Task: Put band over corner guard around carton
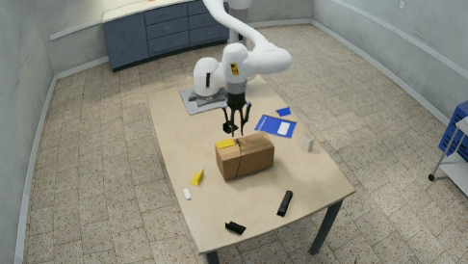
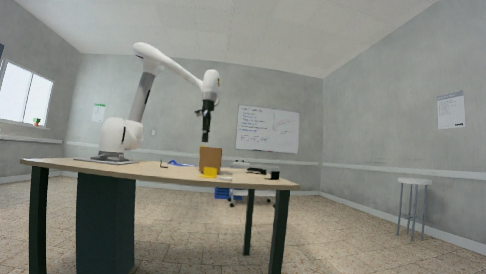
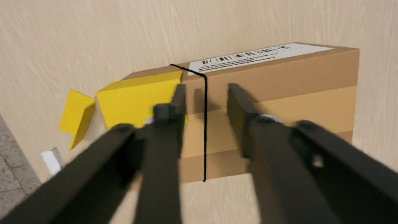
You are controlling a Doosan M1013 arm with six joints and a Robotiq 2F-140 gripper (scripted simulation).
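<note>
A brown carton (image 1: 252, 156) (image 2: 210, 157) (image 3: 300, 90) lies level on the table (image 1: 183, 145). A thin black band (image 1: 239, 161) (image 3: 204, 135) runs round it near its left end. A yellow corner guard (image 1: 225, 144) (image 3: 135, 97) sits on that end's top corner; the band passes just beside the guard's edge, not over it. My gripper (image 1: 236, 131) (image 2: 205, 139) (image 3: 206, 99) hangs a little above the carton top, one finger on each side of the band. The fingers are narrowed with a small gap and hold nothing.
A second yellow guard (image 1: 197, 178) (image 3: 75, 117) and a small white block (image 1: 187, 194) lie left of the carton. A blue folder (image 1: 275, 126), a blue card (image 1: 283, 111) and a white block (image 1: 307, 144) lie to the right. Two black pieces (image 1: 285, 202) (image 1: 235, 227) lie near the front edge.
</note>
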